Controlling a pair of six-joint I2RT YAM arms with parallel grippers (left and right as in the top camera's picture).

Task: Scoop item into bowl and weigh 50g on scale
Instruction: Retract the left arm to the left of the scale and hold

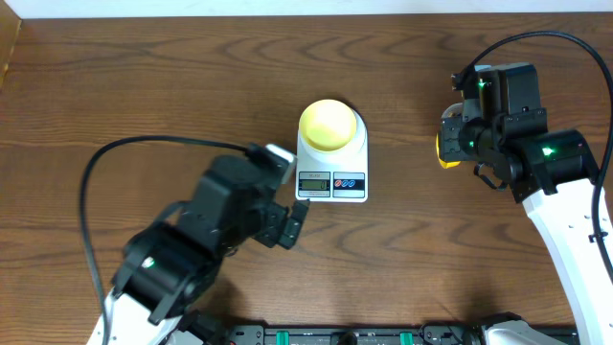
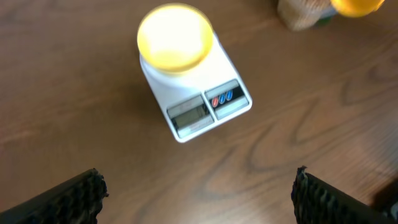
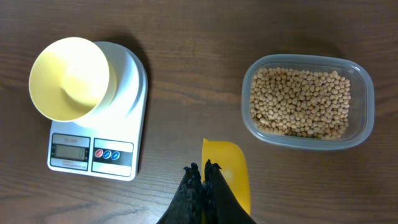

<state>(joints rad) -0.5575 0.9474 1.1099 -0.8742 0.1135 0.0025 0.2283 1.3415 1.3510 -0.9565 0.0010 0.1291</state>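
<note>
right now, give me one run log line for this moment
bowl: empty, on scale | beans: in tub | right fingers: shut on empty scoop | left fingers: open, holding nothing

**1 Scoop, 1 Clear Container, 1 Wood Tabletop**

1 bright yellow scoop (image 3: 229, 171) sits right at the right end effector (image 3: 200, 167). Its open bowl reaches forward and just to the right of the tips, and its rear end is hidden beneath them. From overhead only a yellow-orange sliver of it shows, at that end effector's left side. 1 clear, rounded-rectangular plastic container (image 3: 365, 118) stands ahead and to the right of the same end effector, near the scoop but apart from it. Both sit far ahead and right of the left end effector (image 2: 199, 193), where they look blurred. The dark brown, wood-grained tabletop (image 3: 186, 56) spreads beneath both end effectors.
</note>
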